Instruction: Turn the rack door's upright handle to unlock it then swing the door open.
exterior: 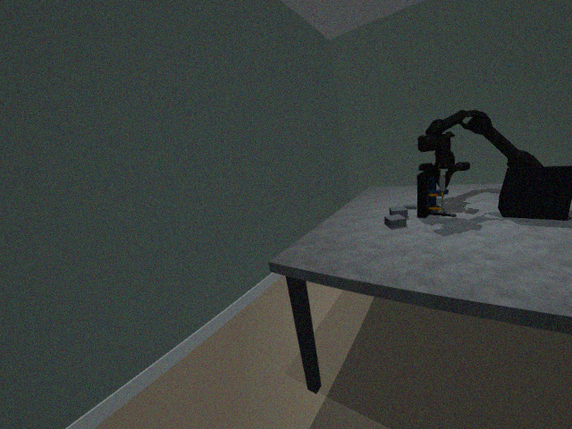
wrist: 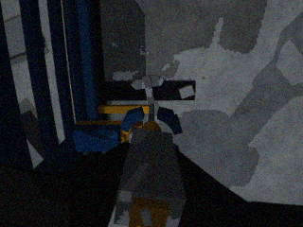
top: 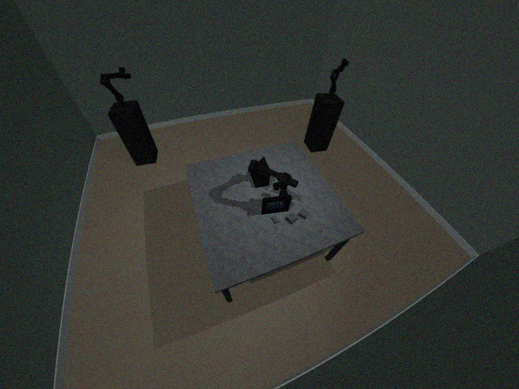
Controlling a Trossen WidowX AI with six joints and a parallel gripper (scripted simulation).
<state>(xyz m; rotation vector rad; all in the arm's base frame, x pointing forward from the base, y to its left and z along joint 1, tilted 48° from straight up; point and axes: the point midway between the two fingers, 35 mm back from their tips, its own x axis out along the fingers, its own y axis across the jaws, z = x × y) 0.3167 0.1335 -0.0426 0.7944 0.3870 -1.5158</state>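
The rack (top: 275, 200) (exterior: 422, 196) stands upright on the table (top: 242, 242) (exterior: 461, 258), a dark frame with blue bars on its handle side. In the wrist view, the blue bars (wrist: 86, 61) fill the left; which belong to the door is hard to tell, and so is whether the door is ajar. The upright handle (exterior: 442, 179) (wrist: 152, 151) is pale grey with an orange part and joins the blue part by yellow and blue brackets. My gripper (top: 285, 195) (wrist: 150, 152) comes from above and is shut on the handle, one dark finger on each side. The handle's turn angle is unclear.
Small grey blocks (top: 291, 218) (exterior: 395, 221) lie on the table beyond the rack. A black foot bar (exterior: 445, 214) (wrist: 170, 90) lies low beside the rack. My arm's dark base box (top: 259, 173) (exterior: 535, 191) stands behind. Two pedestals (top: 134, 131) (top: 324, 121) with arms stand off the table.
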